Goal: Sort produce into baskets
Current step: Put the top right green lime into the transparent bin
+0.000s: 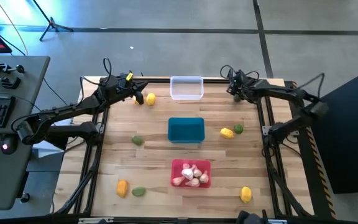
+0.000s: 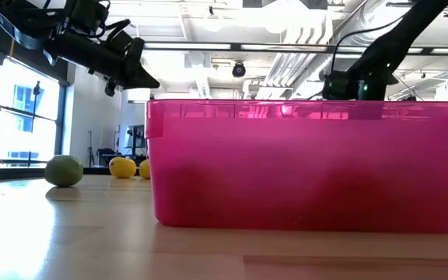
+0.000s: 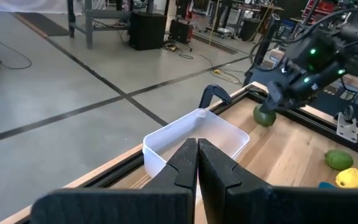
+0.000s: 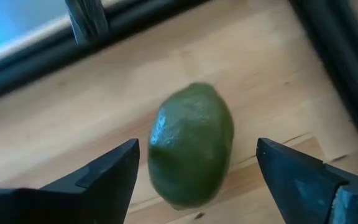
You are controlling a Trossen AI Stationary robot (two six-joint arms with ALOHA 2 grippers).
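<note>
High view: right gripper [image 1: 236,87] at far right corner, beside clear basket [image 1: 186,88]; garlic bulbs [image 1: 191,175] lay in red basket [image 1: 191,163].
Left wrist view: left gripper [image 3: 197,155] pressed together, idle.
Right wrist view: jaws spread astride green lime [image 4: 191,144] on table [image 4: 73,118]. Step judged: pick; next, descend, close.

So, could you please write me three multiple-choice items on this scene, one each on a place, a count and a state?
1. Where do the garlic bulbs lie?
A. in the clear basket
B. in the red basket
C. on the bare table

2. How many baskets stand on the table?
A. two
B. three
C. four

3. How is the right hand?
A. open around a green piece
B. shut and empty
C. shut on a yellow fruit

Key: 1 B, the high view shows the bulbs inside it. 2 B, clear, teal and red in a row. 3 A, its fingers flank the piece, apart from it.
</note>
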